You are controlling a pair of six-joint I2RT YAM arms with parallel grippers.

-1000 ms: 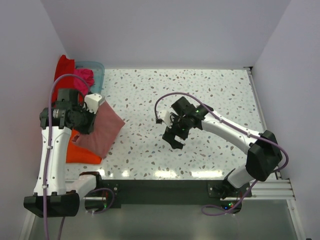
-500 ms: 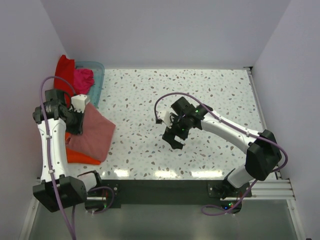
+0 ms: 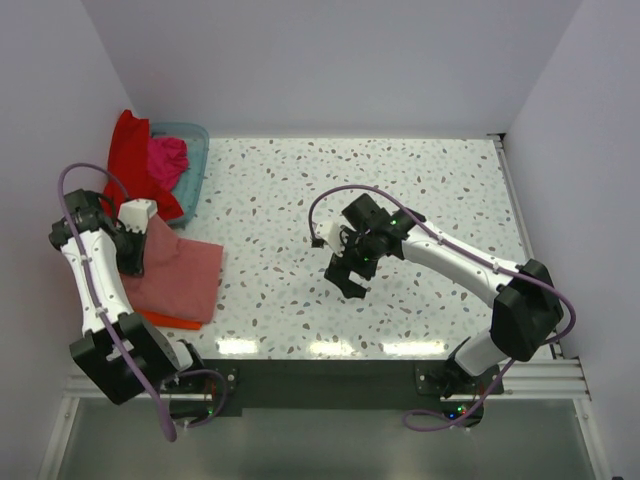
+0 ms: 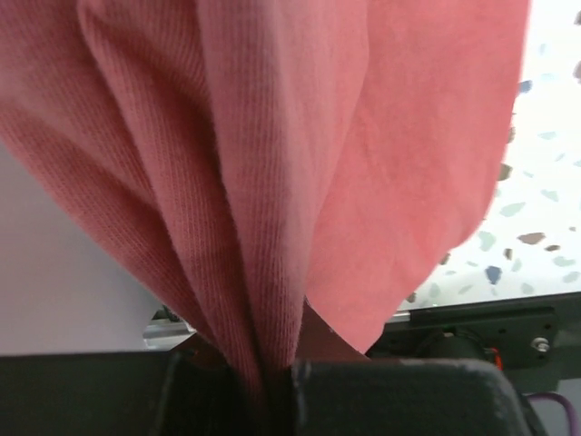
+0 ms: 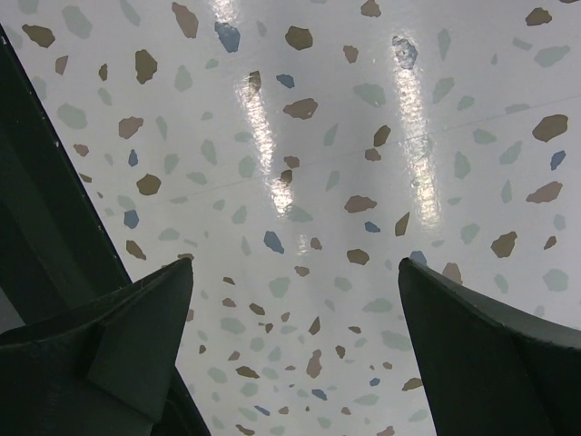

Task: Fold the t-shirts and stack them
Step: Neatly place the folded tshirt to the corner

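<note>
A folded dusty rose-pink t-shirt (image 3: 182, 277) lies at the table's left side, over an orange t-shirt (image 3: 172, 320) whose edge peeks out below it. My left gripper (image 3: 133, 252) is shut on the pink shirt's left edge; in the left wrist view the bunched pink cloth (image 4: 272, 182) runs down between the jaws. A red t-shirt (image 3: 130, 155) drapes over the pale blue basket (image 3: 196, 150), with a magenta one (image 3: 168, 157) inside. My right gripper (image 3: 349, 277) hangs open over bare table (image 5: 309, 182), holding nothing.
White walls close in on the left, back and right. The speckled tabletop (image 3: 400, 190) stretches from the shirts to the right rail. The black front rail (image 3: 320, 375) runs along the near edge.
My left arm has swung left and toward the wall, dragging the pink shirt with it so it now covers most of the orange one. The right arm has stayed still.
</note>
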